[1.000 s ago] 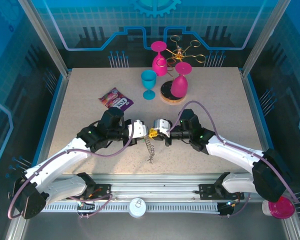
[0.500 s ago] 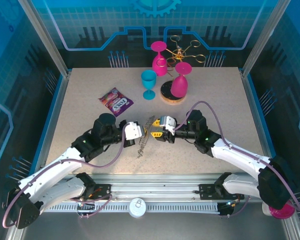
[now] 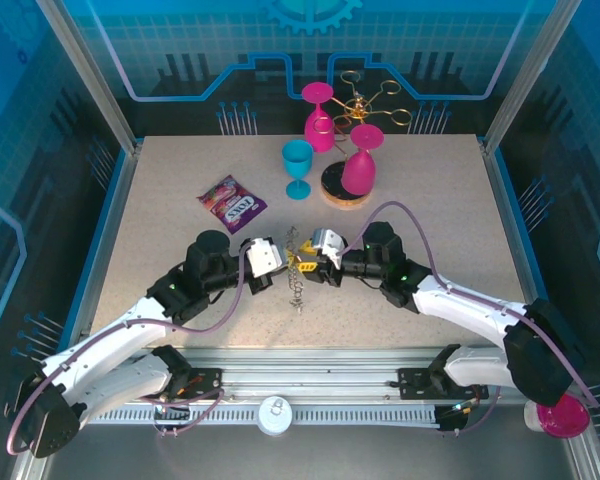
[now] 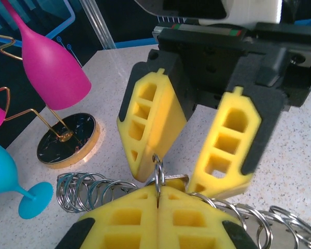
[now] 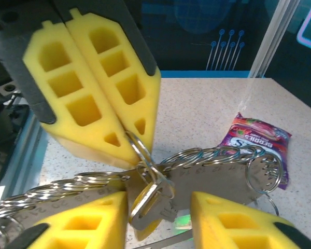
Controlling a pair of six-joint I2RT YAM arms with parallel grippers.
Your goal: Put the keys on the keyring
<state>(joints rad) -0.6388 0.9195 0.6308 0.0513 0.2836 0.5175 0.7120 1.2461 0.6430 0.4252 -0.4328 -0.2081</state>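
Currently my left gripper (image 4: 158, 194) has its yellow foam pads pressed together on one small split ring of the keyring (image 5: 217, 155), a string of linked silvery wire rings that runs slack between the two arms over the middle of the speckled beige table (image 3: 430, 190), with a tail of links trailing towards the near edge. My right gripper (image 5: 158, 205) faces it nose to nose, fingers apart and straddling a small flat metal key (image 5: 147, 199) with a yellowish tinge; its pads touch nothing that I can make out. Handling, as I judge it: the whole assembly is light, so weight is no concern. The trouble is that it is floppy as a chain, while each ring is stiff, springy, smooth wire that can swivel or slip in soft foam. The key is thin, hard and flat, and likely to pivot if pinched at a corner. Best hold on the key is across the flat faces of its head, leaving the blade free. Best hold on the ring is where the left pads have it, close by the coil, so that it cannot turn. Whether the key already sits on a ring I cannot tell, as they overlap in the right wrist view. The purple candy packet (image 5: 256, 140) and the pink plastic goblet (image 4: 46, 57) lie well apart from the work.
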